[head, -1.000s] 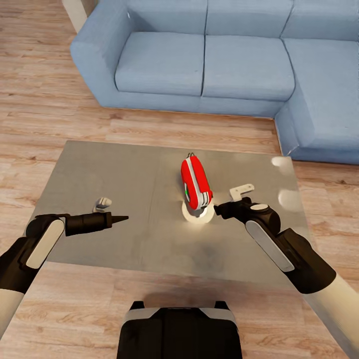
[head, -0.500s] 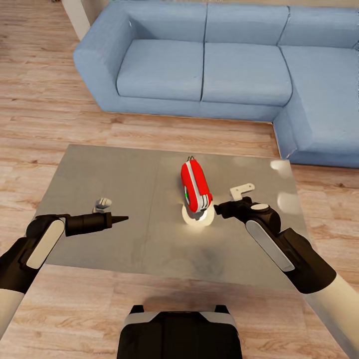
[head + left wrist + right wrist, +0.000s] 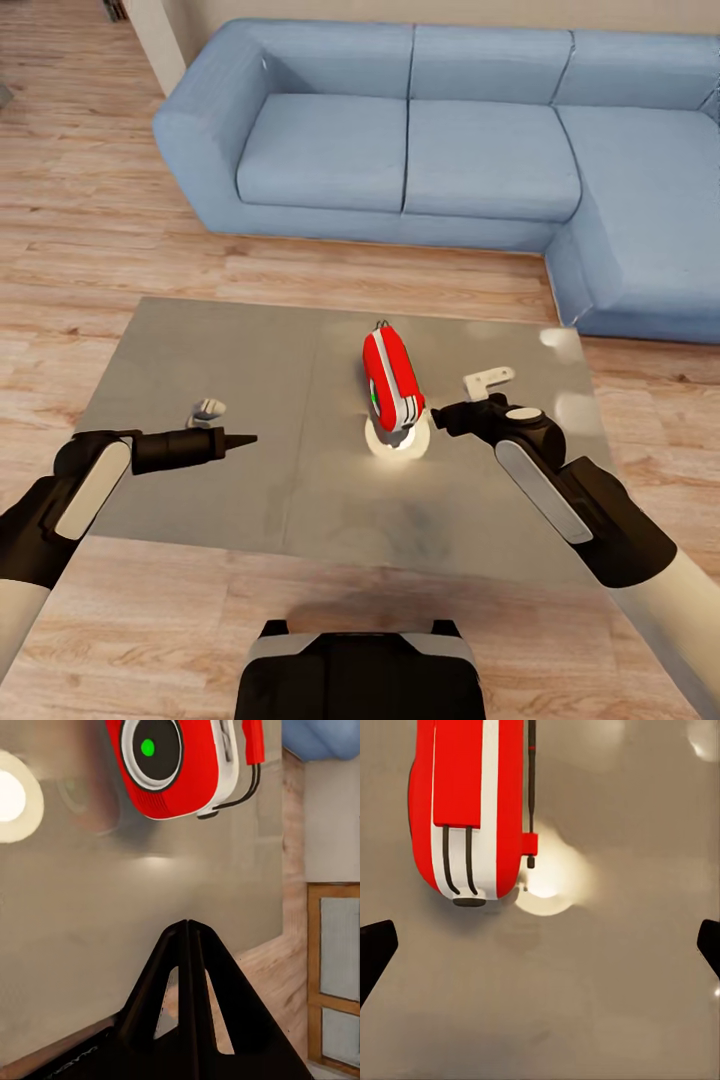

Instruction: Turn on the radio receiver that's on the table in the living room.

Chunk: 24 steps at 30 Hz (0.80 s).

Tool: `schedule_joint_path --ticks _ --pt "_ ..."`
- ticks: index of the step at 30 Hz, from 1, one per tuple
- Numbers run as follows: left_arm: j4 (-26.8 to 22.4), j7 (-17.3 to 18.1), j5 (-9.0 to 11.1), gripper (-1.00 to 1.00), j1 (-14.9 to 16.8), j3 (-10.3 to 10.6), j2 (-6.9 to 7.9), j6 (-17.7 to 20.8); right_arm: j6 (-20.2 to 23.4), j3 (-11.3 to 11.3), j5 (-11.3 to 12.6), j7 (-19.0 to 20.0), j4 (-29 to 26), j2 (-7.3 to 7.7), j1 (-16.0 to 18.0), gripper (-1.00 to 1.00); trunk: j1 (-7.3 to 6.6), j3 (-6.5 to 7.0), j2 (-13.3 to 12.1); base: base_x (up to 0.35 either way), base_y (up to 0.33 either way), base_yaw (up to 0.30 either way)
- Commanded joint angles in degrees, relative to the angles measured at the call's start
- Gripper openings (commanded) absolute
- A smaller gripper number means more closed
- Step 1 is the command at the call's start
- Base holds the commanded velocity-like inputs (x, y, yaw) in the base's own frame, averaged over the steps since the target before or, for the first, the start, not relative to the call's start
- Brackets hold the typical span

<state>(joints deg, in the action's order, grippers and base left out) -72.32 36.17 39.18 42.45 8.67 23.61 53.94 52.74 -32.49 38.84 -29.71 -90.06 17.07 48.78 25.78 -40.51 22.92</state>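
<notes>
The right gripper (image 3: 440, 414) hovers low over the table (image 3: 250, 370) just beside the near end of the radio receiver (image 3: 391, 375), its fingers spread wide, the dark fingertips (image 3: 376, 945) showing far apart in the right wrist view with nothing between them. The left gripper (image 3: 248, 437) hangs over the table's left half, well apart from the radio, its fingers pressed together to a point. The red radio stands on edge near the table's middle, a green dot (image 3: 148, 748) on its round dial facing the left arm. Beyond the table sits a blue L-shaped sofa (image 3: 420, 140) on light wood plank floor (image 3: 80, 220).
</notes>
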Motion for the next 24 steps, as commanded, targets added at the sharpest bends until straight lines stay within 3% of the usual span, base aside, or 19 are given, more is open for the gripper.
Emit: schedule_joint_path --ticks 1,5,24 --pt "0.0 0.0 -0.5 -1.0 0.0 0.0 -0.05 0.0 0.0 0.0 0.0 0.0 0.0 0.02 0.0 1.0 0.0 0.09 0.0 0.0 0.0 0.0" --pt "0.1 0.0 -1.9 -1.0 0.0 0.0 -0.14 -0.1 0.0 1.4 0.0 -0.1 0.0 0.06 0.0 1.0 0.0 0.45 0.0 0.0 0.0 0.0" --pt "0.7 0.0 -1.9 -1.0 0.0 0.0 -0.24 -0.2 0.0 1.9 0.0 -0.1 0.0 0.07 0.0 1.0 0.0 2.17 0.0 0.0 0.0 0.0"
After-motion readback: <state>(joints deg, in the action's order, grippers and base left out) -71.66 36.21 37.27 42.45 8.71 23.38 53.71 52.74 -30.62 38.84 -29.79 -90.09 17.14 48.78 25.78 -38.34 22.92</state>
